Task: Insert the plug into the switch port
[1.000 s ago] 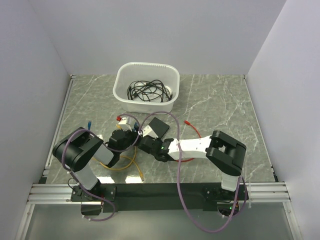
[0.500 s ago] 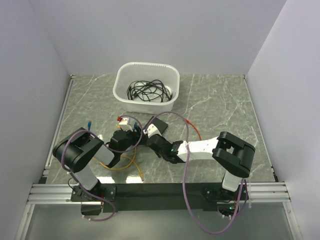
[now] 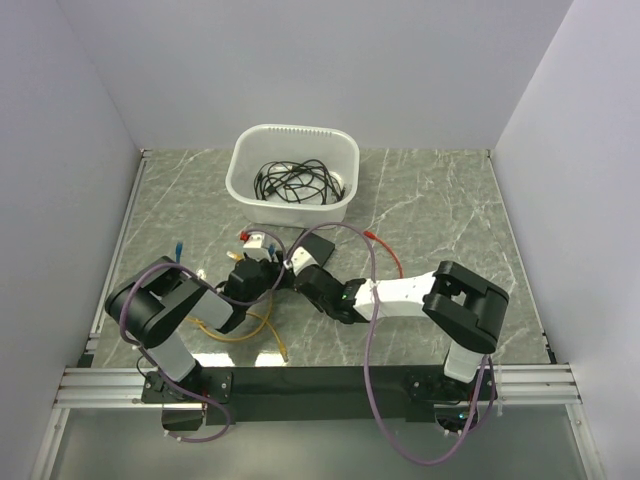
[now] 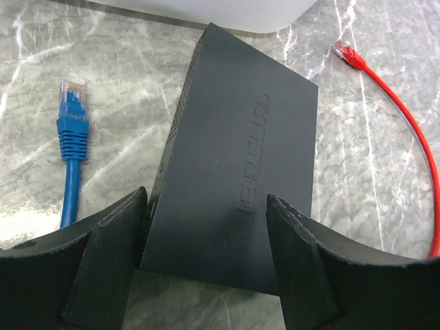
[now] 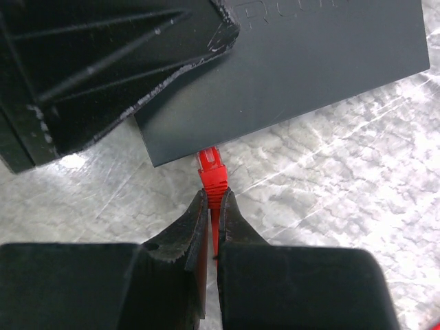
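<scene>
Two grippers crowded the middle of the table in the top view, the left gripper (image 3: 272, 262) and right gripper (image 3: 310, 275) at the near side of the switch (image 3: 318, 247), which lay just before the white tub (image 3: 293, 212) holding a tangle of black cables (image 3: 295, 182). From the left wrist, wide-set jaws looked clamped across the switch's width, one finger (image 4: 110, 254) against its vented side; a light, rigid, smooth box like that would likely skid on the table (image 4: 371, 227) unless braced so. A blue cable (image 4: 72, 130) and the red cable (image 4: 405, 130) lay either side. From the right wrist, fingers (image 5: 185, 227) were pinched together on the boot of the plug (image 5: 212, 172), its tip touching the switch's edge; gripping close behind the stiff head seemed wise, since the soft cord would buckle and the latch looked fragile
</scene>
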Tool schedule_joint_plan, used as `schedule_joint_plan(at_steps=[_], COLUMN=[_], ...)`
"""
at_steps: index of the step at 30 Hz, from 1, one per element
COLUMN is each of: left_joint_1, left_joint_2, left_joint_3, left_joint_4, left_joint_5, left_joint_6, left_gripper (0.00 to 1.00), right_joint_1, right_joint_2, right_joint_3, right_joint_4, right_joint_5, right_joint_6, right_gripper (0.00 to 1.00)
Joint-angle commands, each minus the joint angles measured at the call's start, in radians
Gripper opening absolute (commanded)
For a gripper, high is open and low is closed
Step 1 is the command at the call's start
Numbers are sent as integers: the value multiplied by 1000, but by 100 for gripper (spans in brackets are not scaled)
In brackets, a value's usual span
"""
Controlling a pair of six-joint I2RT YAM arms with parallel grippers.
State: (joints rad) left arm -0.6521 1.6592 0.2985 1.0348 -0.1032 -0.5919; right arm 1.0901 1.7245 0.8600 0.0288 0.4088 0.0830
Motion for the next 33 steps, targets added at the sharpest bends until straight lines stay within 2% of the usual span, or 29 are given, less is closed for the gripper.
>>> schedule_joint_plan(at_steps=[1, 8, 10, 14, 19, 24, 30, 33], left_joint_1=[-159, -190, -190, -192, -192, -184, -120, -90], left_joint_2=[27, 62, 63, 45, -28, -73, -39, 0], left_joint_3=[28, 34, 31, 33, 48, 112, 191, 234], left_joint_4=[-160, -125, -121, -156, -275, -418, -443, -455], left_joint_5=[373, 402, 408, 396, 326, 241, 280, 303], left_joint_6=[-141, -144, -140, -121, -85, -39, 0, 18], left_gripper=[73, 72, 72, 72, 74, 75, 75, 74], right_joint_1=[24, 27, 10, 10, 8, 22, 39, 51], right_joint_2=[-3, -19, -26, -52, -121, -200, -256, -273], right_joint_3=[186, 87, 79, 86, 30, -136, -220, -225], right_joint_4=[560, 809, 827, 769, 689, 727, 724, 689], right_joint_5=[-93, -202, -260, -263, -168, -122, -84, -41], right_joint_6=[1, -54, -35, -35, 1, 81, 146, 156], right_gripper=[0, 0, 0, 0, 15, 27, 45, 49])
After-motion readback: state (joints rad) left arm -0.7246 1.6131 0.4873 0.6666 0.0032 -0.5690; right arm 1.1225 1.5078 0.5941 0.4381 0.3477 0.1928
